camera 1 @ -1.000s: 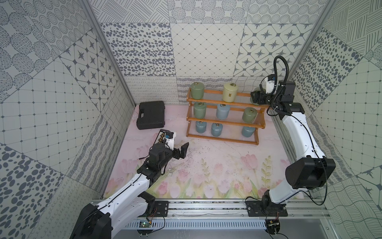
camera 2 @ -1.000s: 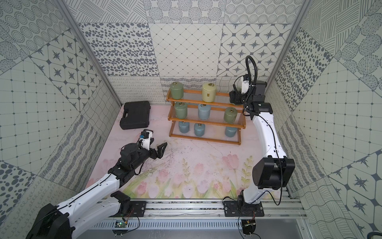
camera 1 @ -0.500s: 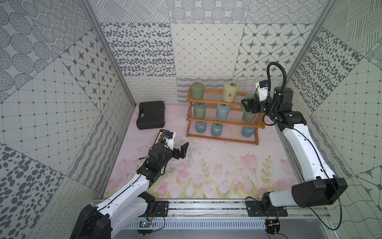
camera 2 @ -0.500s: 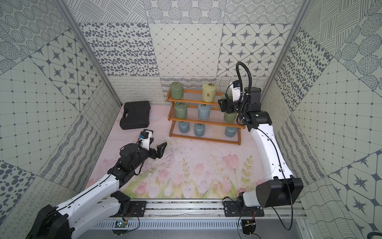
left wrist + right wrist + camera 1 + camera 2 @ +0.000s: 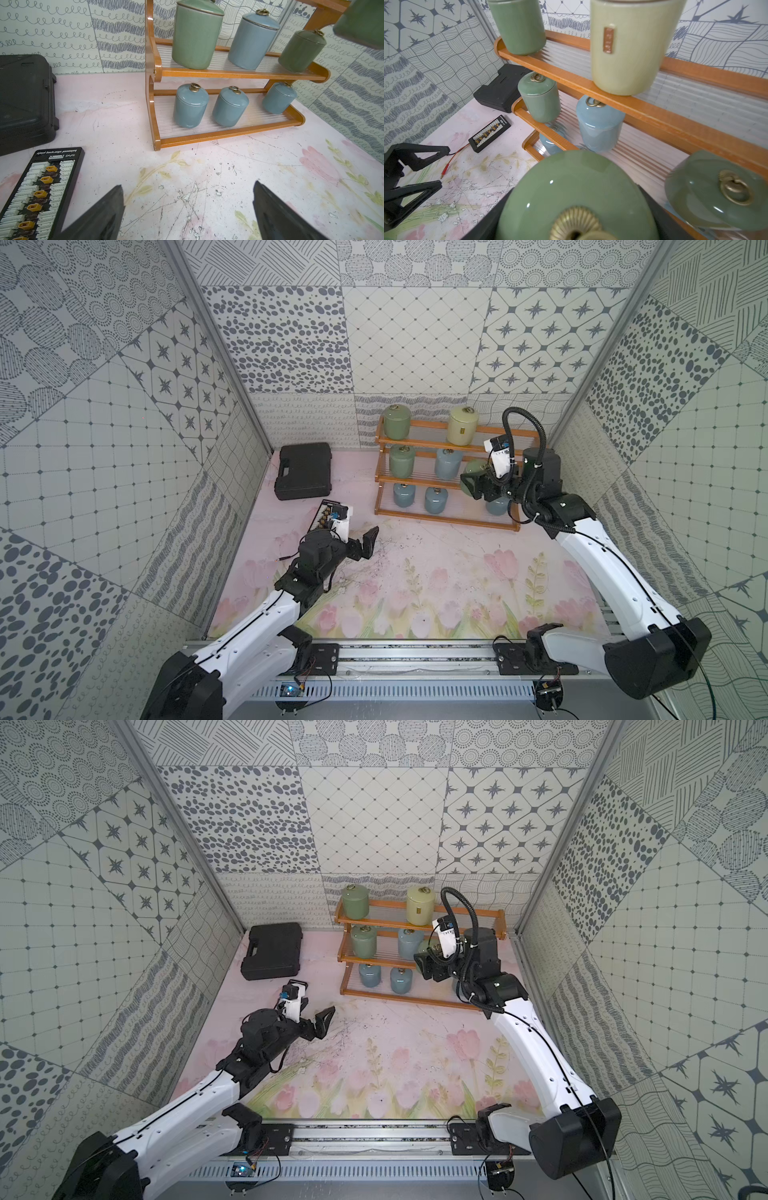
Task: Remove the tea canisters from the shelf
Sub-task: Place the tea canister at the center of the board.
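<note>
My right gripper [image 5: 471,488] [image 5: 428,969] is shut on a sage green tea canister [image 5: 473,468] [image 5: 577,187], held in the air before the right part of the shelf's [image 5: 444,517] [image 5: 228,134] middle tier. On the top tier stand a green canister [image 5: 397,423] and a cream one [image 5: 462,427]. The middle tier carries a green one [image 5: 401,462], a blue one [image 5: 448,463] and another green one [image 5: 716,191], hidden behind my arm in both top views. Three blue canisters [image 5: 190,106] sit on the bottom tier. My left gripper [image 5: 353,539] [image 5: 187,185] rests open and empty over the table, left of the shelf.
A black plastic case [image 5: 304,470] lies at the back left by the wall. A black connector board [image 5: 326,514] [image 5: 39,191] with a red-wired plug [image 5: 446,166] lies beside my left gripper. Patterned walls close in the left, back and right sides.
My right arm has swung from the right end of the shelf's top tier leftward and toward the front, carrying the green canister. The left arm has not moved.
</note>
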Motion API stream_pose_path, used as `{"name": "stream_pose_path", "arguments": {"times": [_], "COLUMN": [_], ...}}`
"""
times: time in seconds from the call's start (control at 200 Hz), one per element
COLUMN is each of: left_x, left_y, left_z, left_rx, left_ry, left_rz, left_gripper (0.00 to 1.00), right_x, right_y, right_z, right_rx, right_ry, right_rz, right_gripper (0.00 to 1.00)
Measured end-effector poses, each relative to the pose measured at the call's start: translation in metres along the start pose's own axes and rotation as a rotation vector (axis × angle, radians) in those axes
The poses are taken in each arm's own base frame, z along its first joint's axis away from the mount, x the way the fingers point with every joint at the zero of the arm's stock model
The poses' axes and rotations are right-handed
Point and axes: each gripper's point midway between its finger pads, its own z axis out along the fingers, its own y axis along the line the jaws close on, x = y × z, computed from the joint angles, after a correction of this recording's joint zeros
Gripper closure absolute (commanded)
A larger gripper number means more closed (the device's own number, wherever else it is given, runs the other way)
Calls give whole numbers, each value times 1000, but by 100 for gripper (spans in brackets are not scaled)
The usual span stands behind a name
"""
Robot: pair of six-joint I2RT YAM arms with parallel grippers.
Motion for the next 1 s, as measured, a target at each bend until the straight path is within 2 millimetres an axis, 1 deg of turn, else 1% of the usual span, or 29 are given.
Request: {"name": "stream_pose_path", "arguments": {"times": [0.145,0.325,0.6,0.69,0.811,0.856,0.931,1.001], "left_x": [1,2,4,6,10,12,15,19], "left_y": [1,3,5,6,8,9,10,11], "left_z": [-1,-3,-4,-4,-5,-5,-5,-5], "left_rx": [-6,-13,-25,-30,-40,-44,-50,-55], "left_ry": [-3,-5,-2,4,15,19,29,38], "left_rz": [-3,-10,-31,-38,-47,-53,-58,-63], "left_gripper": [0,0,0,0,0,0,0,0], "right_x": [22,39,85,98,111,117,130,146], "right_y": [17,39,87,103,123,130,143,156], "right_z": [6,16,32,34,35,35,36,38], "right_rx": [-36,-80,-183,-216,-258,-273,-302,-333], "right_ry": [19,15,44,56,54,51,57,74], "right_rz": [-19,-50,-114,-135,-162,-172,-188,-208], "right_gripper": [43,42,42,42,42,41,41,41]}}
